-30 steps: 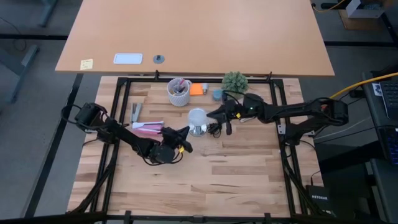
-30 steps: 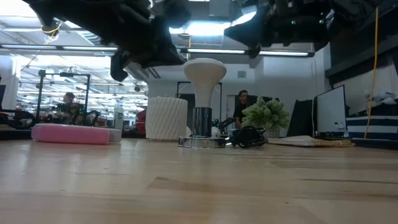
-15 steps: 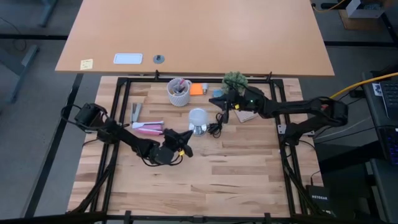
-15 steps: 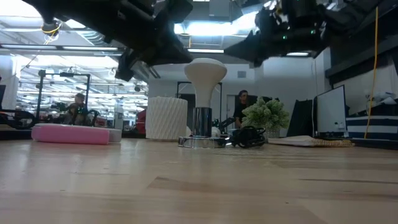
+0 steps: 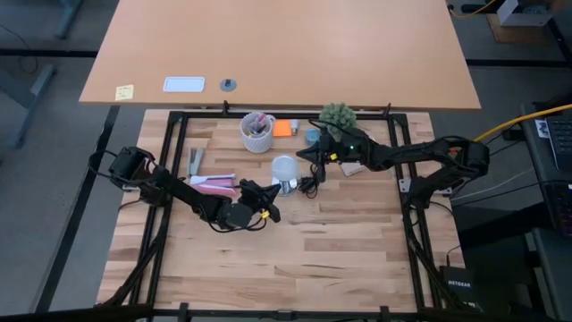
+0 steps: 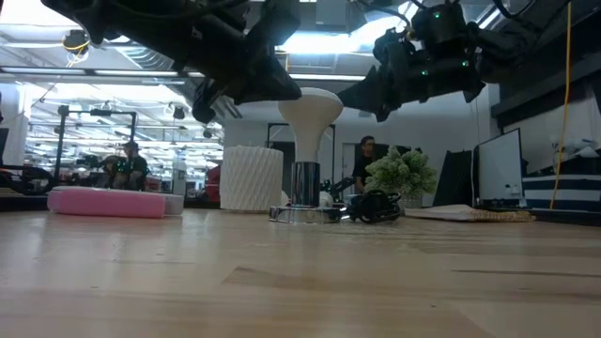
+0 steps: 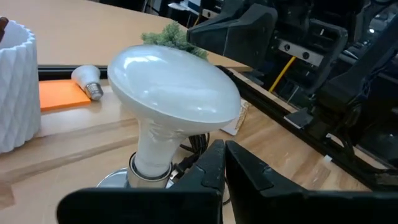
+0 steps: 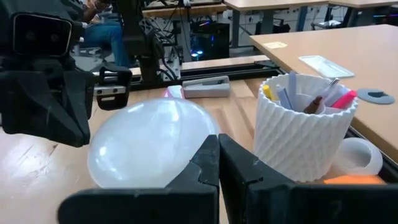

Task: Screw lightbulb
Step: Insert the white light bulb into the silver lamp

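1. Fingers clenched empty, left gripper (image 5: 268, 202) and right gripper (image 5: 305, 154) flank the lightbulb (image 5: 284, 167), neither touching.
2. Bulb stands upright in its silvery fitting (image 6: 302, 212); seating appears done, tightness unclear.

Table (image 5: 340, 259) front half free; back edge crowded w/ white cup (image 5: 257, 132), plant (image 5: 338, 115), lightbulb (image 5: 284, 168), black cord (image 5: 310, 186).

The left tool (image 5: 271, 199) now sits closer to the lightbulb (image 5: 284, 167) than a second ago, its closed tip just beside the bulb's near side. The right tool (image 5: 305, 154) is withdrawn toward the far edge of the desk (image 5: 340, 241), now beside the bulb's upper right, in front of the small green plant (image 5: 338, 115).
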`<control>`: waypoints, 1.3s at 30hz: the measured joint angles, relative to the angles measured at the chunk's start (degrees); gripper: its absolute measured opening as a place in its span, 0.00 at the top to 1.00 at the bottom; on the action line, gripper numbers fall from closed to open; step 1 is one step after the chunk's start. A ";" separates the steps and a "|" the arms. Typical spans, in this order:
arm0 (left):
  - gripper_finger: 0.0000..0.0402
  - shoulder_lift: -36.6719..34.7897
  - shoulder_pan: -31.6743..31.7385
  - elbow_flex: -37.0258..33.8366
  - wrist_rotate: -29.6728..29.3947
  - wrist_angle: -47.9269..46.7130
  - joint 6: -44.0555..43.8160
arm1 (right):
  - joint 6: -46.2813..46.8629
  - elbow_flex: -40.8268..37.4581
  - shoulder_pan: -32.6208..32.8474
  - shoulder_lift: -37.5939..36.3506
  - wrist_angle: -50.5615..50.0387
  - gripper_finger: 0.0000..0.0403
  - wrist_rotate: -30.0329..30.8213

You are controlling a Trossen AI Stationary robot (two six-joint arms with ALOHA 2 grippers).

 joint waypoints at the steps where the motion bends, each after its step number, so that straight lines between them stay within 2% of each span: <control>1: 0.99 0.00 0.00 0.00 0.01 0.03 0.15 | 0.00 0.00 0.00 0.00 0.02 0.99 0.00; 13: 0.99 0.00 0.00 0.00 0.00 0.01 0.53 | 0.20 0.00 0.02 0.00 -1.53 0.99 0.00; 19: 0.99 0.00 -0.02 0.00 0.00 0.05 -0.01 | 3.21 0.00 0.02 -0.02 -1.36 0.99 0.07; 23: 0.99 0.00 0.00 0.00 -0.01 0.18 -0.03 | 3.22 0.00 0.02 -0.04 -1.52 0.99 2.54; 30: 0.99 0.00 0.00 0.00 -0.01 0.54 0.20 | 5.65 0.00 0.45 -0.04 -1.73 0.99 2.76; 39: 0.99 0.00 0.00 0.00 -0.01 0.50 0.36 | 3.10 0.00 3.96 -0.04 -1.53 0.99 8.35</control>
